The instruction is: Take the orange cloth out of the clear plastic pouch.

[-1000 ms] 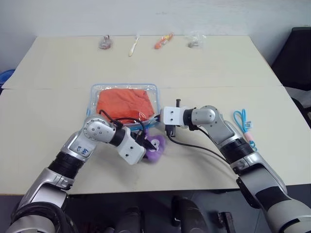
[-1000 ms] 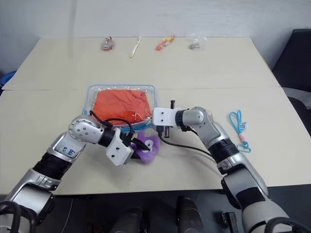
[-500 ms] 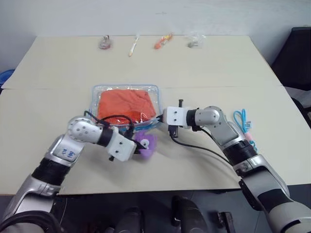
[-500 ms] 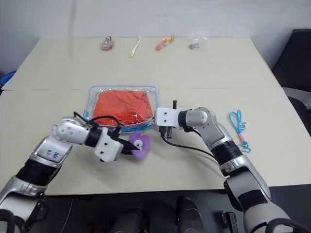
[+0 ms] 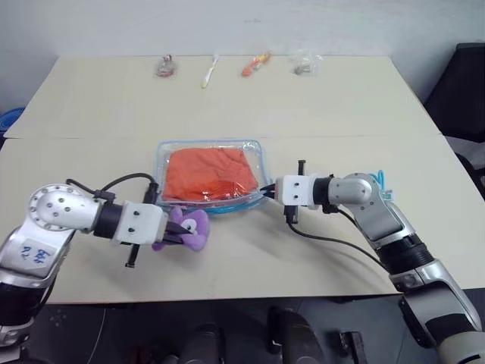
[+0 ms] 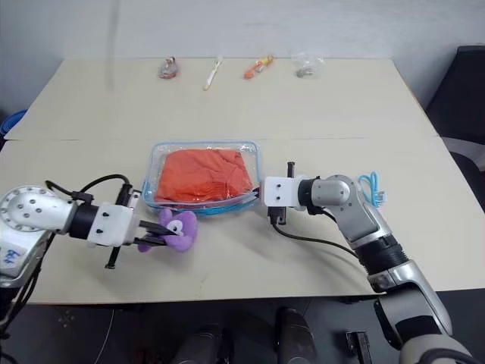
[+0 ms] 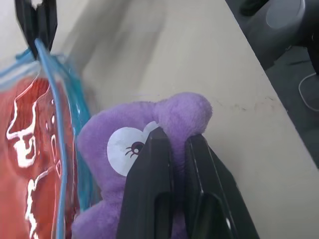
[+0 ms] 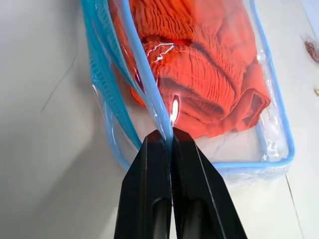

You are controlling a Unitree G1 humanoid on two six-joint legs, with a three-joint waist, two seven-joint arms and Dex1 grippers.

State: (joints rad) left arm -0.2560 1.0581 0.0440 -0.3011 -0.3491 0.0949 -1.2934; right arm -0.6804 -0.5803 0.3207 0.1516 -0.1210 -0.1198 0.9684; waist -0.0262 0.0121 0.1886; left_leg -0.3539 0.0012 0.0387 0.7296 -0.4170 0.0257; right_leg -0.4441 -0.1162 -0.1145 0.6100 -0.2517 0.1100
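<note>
The orange cloth [image 5: 208,174] lies folded inside the clear plastic pouch [image 5: 162,171], which rests flat at mid-table. My right gripper [image 5: 267,192] is shut on the pouch's light blue trim at its near right corner; the right wrist view shows the fingers [image 8: 157,164] pinching that trim [image 8: 144,84], with the cloth [image 8: 209,69] behind the plastic. My left gripper [image 5: 173,236] is shut on a purple plush [image 5: 191,226], holding it just in front of the pouch's near left corner. In the left wrist view its fingertips [image 7: 158,144] clamp the plush [image 7: 124,134].
Small trinkets [image 5: 255,63] and a crumpled wrapper [image 5: 305,64] line the table's far edge. A blue cord loop [image 5: 381,186] lies just behind my right forearm. A seam [image 5: 91,138] crosses the table behind the pouch.
My left gripper closed on the purple plush and carried it left along the pouch's front edge. My right gripper drew back to the right, dragging the pouch with it.
</note>
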